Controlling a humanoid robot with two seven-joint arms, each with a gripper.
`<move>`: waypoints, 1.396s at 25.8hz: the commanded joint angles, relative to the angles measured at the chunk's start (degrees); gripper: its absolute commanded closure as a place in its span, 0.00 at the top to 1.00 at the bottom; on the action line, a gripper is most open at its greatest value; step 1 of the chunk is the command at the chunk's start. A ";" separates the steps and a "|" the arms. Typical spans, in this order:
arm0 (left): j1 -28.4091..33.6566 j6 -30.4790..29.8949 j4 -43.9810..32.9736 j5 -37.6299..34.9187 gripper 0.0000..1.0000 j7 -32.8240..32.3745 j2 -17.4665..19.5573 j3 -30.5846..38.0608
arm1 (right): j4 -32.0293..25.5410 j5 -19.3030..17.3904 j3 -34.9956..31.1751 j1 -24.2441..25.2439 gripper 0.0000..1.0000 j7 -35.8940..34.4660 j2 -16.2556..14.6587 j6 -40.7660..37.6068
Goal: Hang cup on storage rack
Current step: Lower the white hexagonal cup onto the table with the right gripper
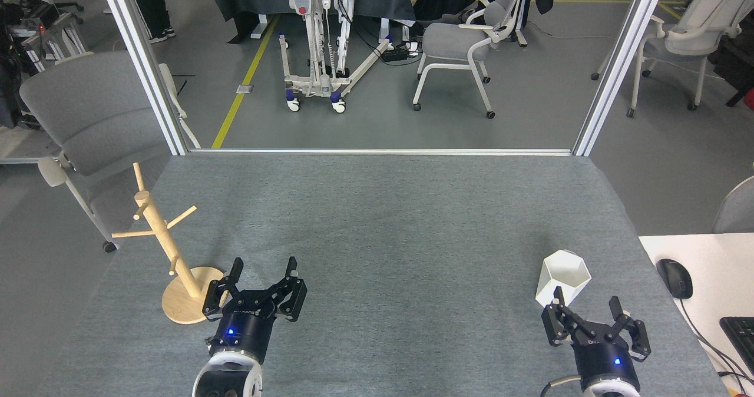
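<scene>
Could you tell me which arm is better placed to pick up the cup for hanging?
The right. Its open gripper sits just in front of the cup on the table's right side, while the left gripper is far across, beside the rack.

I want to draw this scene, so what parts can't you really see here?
Head view only:
- cup: its inside bottom, hidden by its own wall; no side hole shows.
- storage rack: part of the base edge sits behind the left hand.
- right hand: its arm is cut off by the bottom edge.
- keyboard: cut off by the right edge.
</scene>
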 commanded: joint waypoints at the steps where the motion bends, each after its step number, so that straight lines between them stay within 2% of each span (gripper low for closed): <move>1: -0.08 -0.17 0.17 -0.03 0.99 0.06 0.04 0.00 | 5.07 0.34 -1.26 -0.78 1.00 -0.08 -0.40 0.18; 11: -1.05 -0.17 1.57 -0.11 0.99 -0.03 -0.04 0.00 | 8.06 0.52 -0.47 -2.54 0.99 -3.24 -0.48 0.09; 17: -1.05 0.36 2.01 -0.11 0.99 -0.03 -0.13 0.00 | 10.25 0.52 1.20 -3.77 0.99 -7.64 -0.66 -0.26; 20: -1.14 0.45 2.10 -0.11 0.99 -0.03 -0.13 0.00 | 11.57 0.52 2.08 -5.00 0.99 -8.43 -2.42 -0.35; 25: -1.84 0.45 2.72 -0.11 0.99 -0.03 -0.22 0.00 | 15.18 0.52 3.93 -6.85 1.00 -8.52 -3.03 -0.44; 28: -2.72 0.54 3.51 -0.11 0.99 -0.03 -0.22 0.00 | 16.67 0.52 4.10 -7.37 0.99 -8.52 -4.53 -0.52; 36: -3.07 0.45 3.77 -0.11 0.99 -0.11 -0.31 0.00 | 18.61 0.52 4.54 -8.60 0.99 -8.52 -4.79 -0.44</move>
